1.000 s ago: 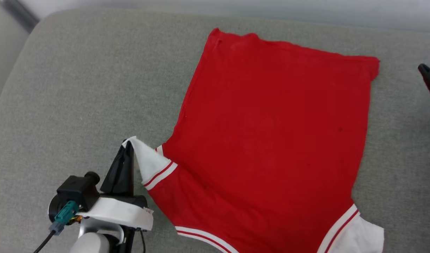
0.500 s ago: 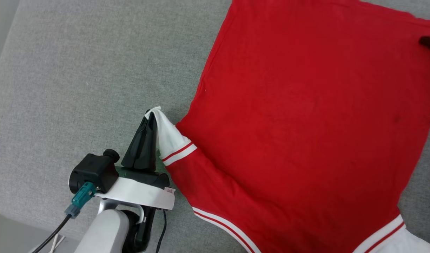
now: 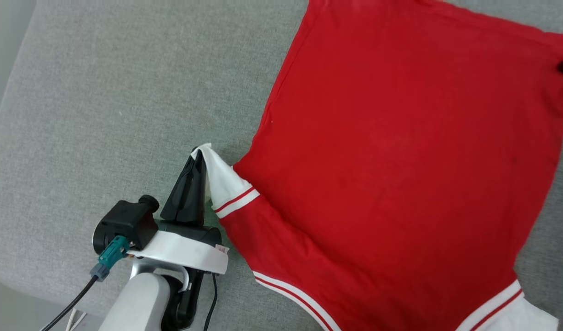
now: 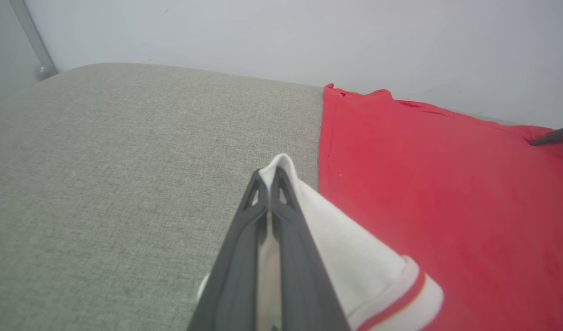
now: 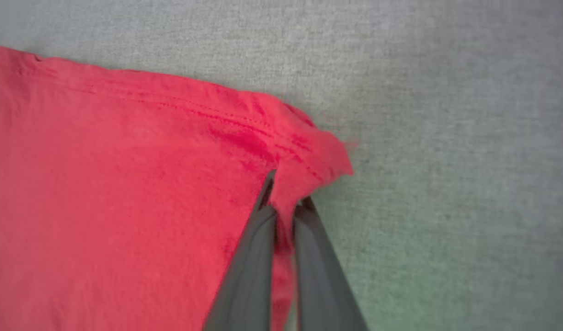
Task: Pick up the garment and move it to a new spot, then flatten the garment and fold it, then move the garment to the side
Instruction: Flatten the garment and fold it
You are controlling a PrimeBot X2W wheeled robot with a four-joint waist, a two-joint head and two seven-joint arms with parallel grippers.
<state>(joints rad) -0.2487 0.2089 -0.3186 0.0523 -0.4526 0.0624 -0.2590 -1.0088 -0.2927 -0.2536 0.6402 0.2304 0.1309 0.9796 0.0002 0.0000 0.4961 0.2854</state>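
- The garment (image 3: 400, 161), a red jersey T-shirt, is spread almost flat on a grey fabric-covered surface (image 3: 102, 115), with a plain red face turned upward.
- Its sleeves are laid toward the robot and its stitched hem (image 5: 171, 99) is laid along the far side.
- The left tool (image 3: 201, 154) is closed on the tip of the white sleeve (image 3: 224, 181). The cloth is pinched between the two dark fingers and drawn up into a small peak.
- A red-and-white striped trim (image 3: 237, 200) is seen where that sleeve meets the red body.
- The right tool (image 5: 286, 202) is closed on the hem corner (image 5: 318, 161) at the garment's far right. A fold of red cloth is gripped between its fingers, and the fabric is bunched just around them.
- In the head view, only a dark tip of the right tool is seen at the right edge, on the garment's corner.
- The second white sleeve (image 3: 531, 317) is laid flat at the lower right of the head view.
- A pale wall (image 4: 309, 37) is seen just behind the surface in the left wrist view.
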